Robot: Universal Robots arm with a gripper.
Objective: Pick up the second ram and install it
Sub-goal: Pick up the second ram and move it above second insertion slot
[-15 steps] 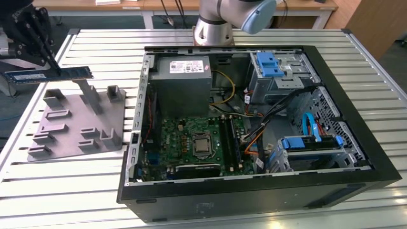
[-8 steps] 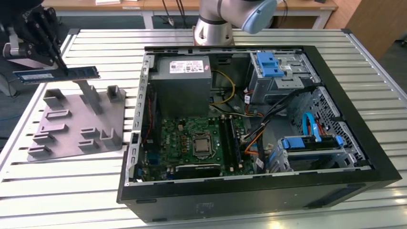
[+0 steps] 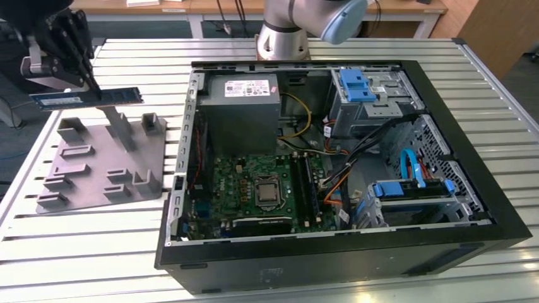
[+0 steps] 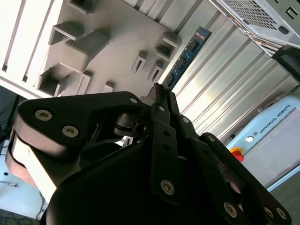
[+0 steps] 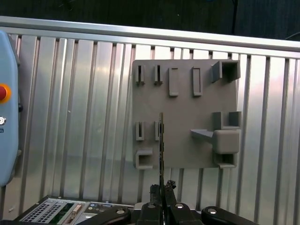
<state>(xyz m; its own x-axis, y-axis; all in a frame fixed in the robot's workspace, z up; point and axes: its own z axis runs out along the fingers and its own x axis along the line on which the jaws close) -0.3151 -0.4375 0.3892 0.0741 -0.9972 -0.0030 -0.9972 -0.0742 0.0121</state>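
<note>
1. While my claw (image 3: 87, 87) hangs above the slatted metal table (image 3: 84, 252), its fingers are pinched narrow on the second ram (image 3: 105, 96). They grip the stick by its upper long edge near mid-length, so the board lies level and juts out to either side of my fingertips.
2. In the second wrist view the blue-green board (image 4: 187, 54) runs out beyond my claw (image 4: 161, 91). In the first wrist view I see it edge-on as a thin dark line (image 5: 161, 140).
3. Straight below my claw lies a grey holder plate (image 3: 93, 170), flat on the table, with raised pockets and narrow slots. The stick hangs above the plate, apart from it.
4. Toward the exterior view's right of my claw, and lower, an open black computer case (image 3: 337, 259) lies on its side.
5. Inside the case, the corner nearest my claw holds a grey power supply (image 3: 240, 101). Beside that lies the green motherboard (image 3: 244, 180) with its processor socket (image 3: 267, 192) and long black slots (image 3: 305, 183).
6. Farther from my claw, the same case holds two metal drive cages with blue clips (image 3: 364, 85) (image 3: 413, 189), with a blue cable (image 3: 410, 161) and orange and yellow wires between them.
7. A light-blue box with a red button (image 5: 3, 93) sits well apart from my claw.
</note>
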